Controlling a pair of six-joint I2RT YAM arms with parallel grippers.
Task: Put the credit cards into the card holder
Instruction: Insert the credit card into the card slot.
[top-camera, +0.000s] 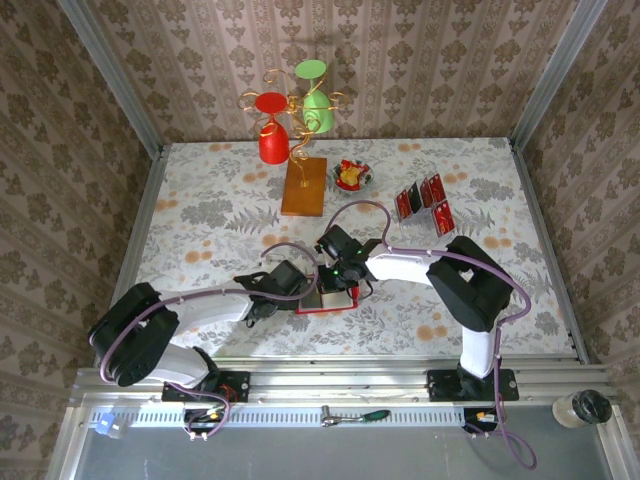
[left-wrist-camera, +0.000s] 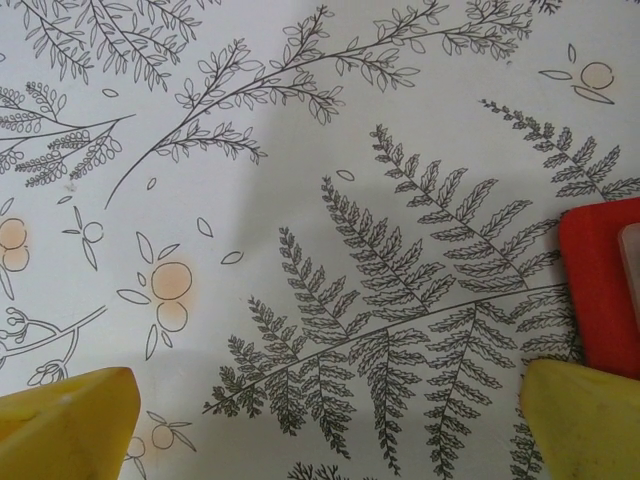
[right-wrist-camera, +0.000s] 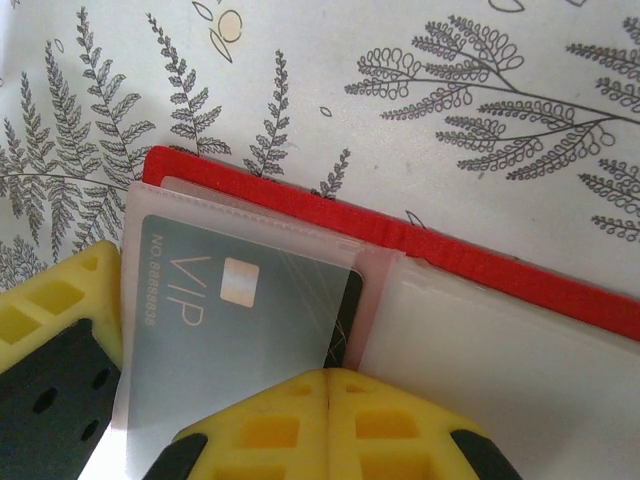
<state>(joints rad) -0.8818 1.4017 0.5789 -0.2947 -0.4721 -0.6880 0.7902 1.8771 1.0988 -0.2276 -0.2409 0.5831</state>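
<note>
Okay, right gripper (right-wrist-camera: 330, 385) was clenched, its two yellow tips pressed together with no gap, sitting right on the near edge of a dark VIP card (right-wrist-camera: 240, 310). The card lay just ahead of those tips and looked hazy through the plastic, so it was mostly inside a clear pocket of the open card holder (right-wrist-camera: 300, 205). My guess is the tips were closed to work as one blunt pusher and seat the card deeper. They may instead have been pinching its thin edge; the contact was hidden under the tips, so I couldn't tell. The empty pocket (right-wrist-camera: 480, 350) lay just beside the tips on the other side, free for another card. Left gripper (left-wrist-camera: 322, 425) was released wide, with its fingers (left-wrist-camera: 60, 420) well apart over bare tablecloth (left-wrist-camera: 300, 150) and nothing between them. The holder's red edge (left-wrist-camera: 595, 290) sat just beside one fingertip. It was likely parked there as a stop so the holder wouldn't skid while the card was pushed. In the right wrist view another yellow finger (right-wrist-camera: 50, 330) sat against the pocket's outer side, probably that same brace. In the top view the holder lay flat and open between both sets of fingers. Several more credit cards (top-camera: 425, 203) waited well away from either gripper, not yet loaded.
</note>
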